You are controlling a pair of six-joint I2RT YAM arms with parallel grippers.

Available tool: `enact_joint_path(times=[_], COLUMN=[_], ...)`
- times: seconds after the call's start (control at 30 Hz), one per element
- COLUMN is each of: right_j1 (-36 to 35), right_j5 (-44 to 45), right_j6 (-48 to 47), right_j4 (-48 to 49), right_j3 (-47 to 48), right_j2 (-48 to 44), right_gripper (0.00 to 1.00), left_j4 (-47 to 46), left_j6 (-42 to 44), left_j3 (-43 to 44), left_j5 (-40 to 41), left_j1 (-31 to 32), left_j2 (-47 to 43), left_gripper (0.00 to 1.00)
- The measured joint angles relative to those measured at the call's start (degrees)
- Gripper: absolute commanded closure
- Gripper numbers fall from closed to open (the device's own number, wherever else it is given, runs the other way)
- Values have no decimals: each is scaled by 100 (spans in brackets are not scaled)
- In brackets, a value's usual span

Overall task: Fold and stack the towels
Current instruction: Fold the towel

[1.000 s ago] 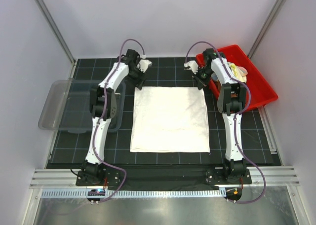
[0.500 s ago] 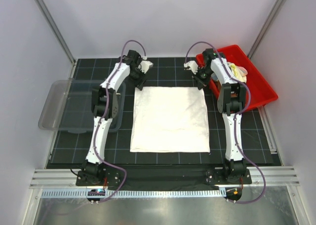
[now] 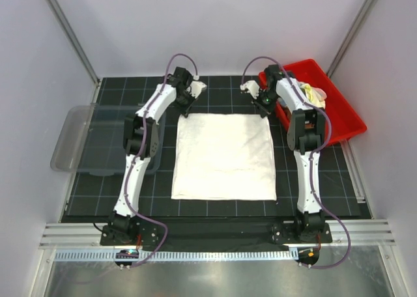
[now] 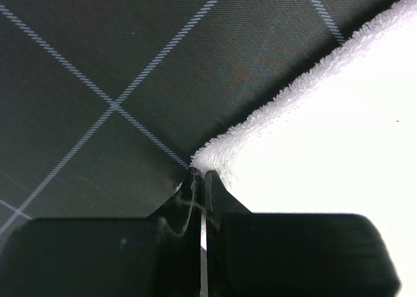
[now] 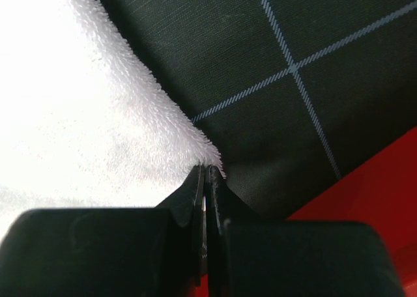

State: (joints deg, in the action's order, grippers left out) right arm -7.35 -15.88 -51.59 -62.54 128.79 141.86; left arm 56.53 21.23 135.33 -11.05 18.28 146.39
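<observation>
Mostly flat cream-white towel [image 3: 223, 157] — fluffy terry, far corners pinched.

1 spread towel [image 3: 225, 157], 2 bins [image 3: 342, 114]

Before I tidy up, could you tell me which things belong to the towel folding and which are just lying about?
Job in hand: cream-white towel, spread on the mat; crumpled cloths in the red bin.
Lying about: clear plastic tub.
</observation>
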Motion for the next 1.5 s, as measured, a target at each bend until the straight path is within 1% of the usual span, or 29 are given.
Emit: enact_joint_path(times=[0.1, 0.23, 0.33, 0.5, 0.77, 0.93, 1.1, 1.3, 1.5], right_j1=[-44, -46, -44, -17, 50, 50, 50, 50, 52], right_j5=[166, 299, 306, 343, 393, 507, 562, 634, 656], right_j6=[79, 140, 199, 227, 302, 409, 531, 612, 658], right_j4=[597, 1545, 1998, 2577, 3209, 3635, 3912, 4291, 4446], right_j3=[-717, -1849, -2210, -2459, -2997, -3294, -3580, -3860, -3910], right_j2=[-424, -1213, -1622, -2004, -2138, -2208, -2505, -3069, -3279], right_gripper=[99, 99, 99, 99, 99, 99, 99, 99, 99], left_j4=[-197, -474, -610, -822, -1047, -1132, -1292, -1432, -1510], left_j6=[-31, -63, -111, -144, -247, -295, -326, -332, -369], left_j3=[-216, -586, -723, -782, -846, -1088, -1392, -1429, -1453], left_j5=[90, 267, 431, 614, 774, 953, 1019, 1215, 1381], left_j1=[-2, 0, 0, 0, 15, 59, 101, 166, 210], left_j2=[-146, -461, -706, -970, -1147, -1311, -1657, -1945, -2002], left_gripper=[100, 100, 100, 100, 100, 100, 100, 100, 100])
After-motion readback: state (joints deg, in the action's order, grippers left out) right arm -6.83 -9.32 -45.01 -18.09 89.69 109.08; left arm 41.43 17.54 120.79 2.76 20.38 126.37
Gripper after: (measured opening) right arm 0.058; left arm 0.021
